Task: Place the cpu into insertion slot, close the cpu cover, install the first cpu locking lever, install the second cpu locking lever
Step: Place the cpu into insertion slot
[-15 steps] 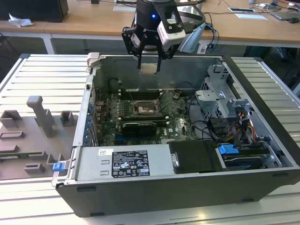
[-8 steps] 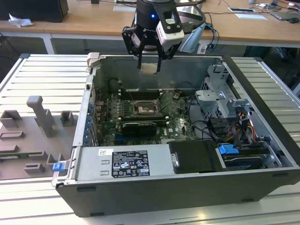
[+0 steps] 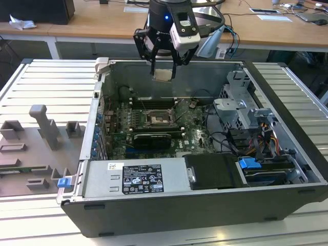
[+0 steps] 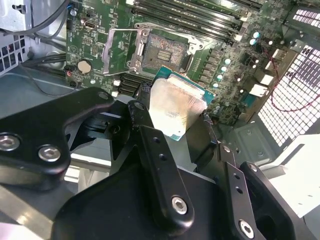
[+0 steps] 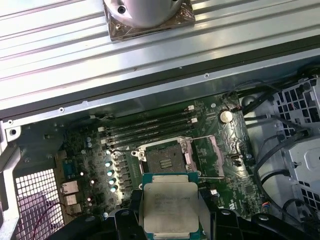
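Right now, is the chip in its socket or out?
Out. The gripper holds the chip above the board; the socket sits empty.

A ribbed grey metal worktable (image 3: pixel 51 87) lies in the foreground; behind it stand pale wooden desks (image 3: pixel 102 23) bearing a few white papers (image 3: pixel 274 17).

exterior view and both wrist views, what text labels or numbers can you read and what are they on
Nothing can be quoted as it reads.
white label on the power supply: rows of print and symbols, too small to read.
cpu face, held in the gripper: faint lines of print, not legible.
motherboard: tiny white markings, too small to read.
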Controlling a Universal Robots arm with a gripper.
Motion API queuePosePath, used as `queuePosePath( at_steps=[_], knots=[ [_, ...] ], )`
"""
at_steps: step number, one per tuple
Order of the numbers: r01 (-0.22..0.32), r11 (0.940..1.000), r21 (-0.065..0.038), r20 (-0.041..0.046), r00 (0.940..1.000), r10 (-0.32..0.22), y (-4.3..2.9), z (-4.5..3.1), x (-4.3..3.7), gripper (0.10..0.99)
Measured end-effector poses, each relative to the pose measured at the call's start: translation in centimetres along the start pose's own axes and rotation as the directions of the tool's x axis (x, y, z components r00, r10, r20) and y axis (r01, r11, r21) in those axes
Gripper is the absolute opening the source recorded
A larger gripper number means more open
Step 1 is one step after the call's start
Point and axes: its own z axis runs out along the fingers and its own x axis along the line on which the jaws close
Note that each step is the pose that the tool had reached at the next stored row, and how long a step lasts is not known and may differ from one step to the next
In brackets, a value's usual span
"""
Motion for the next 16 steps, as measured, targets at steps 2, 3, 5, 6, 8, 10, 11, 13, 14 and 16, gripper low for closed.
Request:
queuePosePath(
  at_steps=[2,3,5,6,8,10,11,13,14,16],
  knots=[
    [-0.004,1.0000,0.000,0.0003,1.0000,0.004,0.00,0.00,0.00,0.529],
    [-0.004,1.0000,0.000,0.0004,1.0000,0.004,0.00,0.00,0.00,0.529],
    [-0.006,1.0000,0.000,0.0005,1.0000,0.006,0.00,0.00,0.00,0.529],
    [-0.007,1.0000,0.000,0.0006,1.0000,0.007,0.00,0.00,0.00,0.529],
    [-0.011,0.9999,0.000,0.0009,0.9999,0.011,0.00,0.00,0.00,0.529],
    [-0.025,0.9997,-0.001,0.0022,0.9997,0.025,0.00,0.00,0.00,0.529],
    [-0.036,0.9993,-0.001,0.0033,0.9993,0.036,0.00,0.00,0.00,0.529],
    [-0.054,0.9985,-0.001,0.0048,0.9985,0.054,0.00,0.00,0.00,0.529],
    [-0.066,0.9978,-0.002,0.0059,0.9978,0.066,0.00,0.01,0.00,0.529],
    [-0.096,0.9954,-0.002,0.0085,0.9954,0.096,0.00,0.01,0.00,0.529]
  ],
)
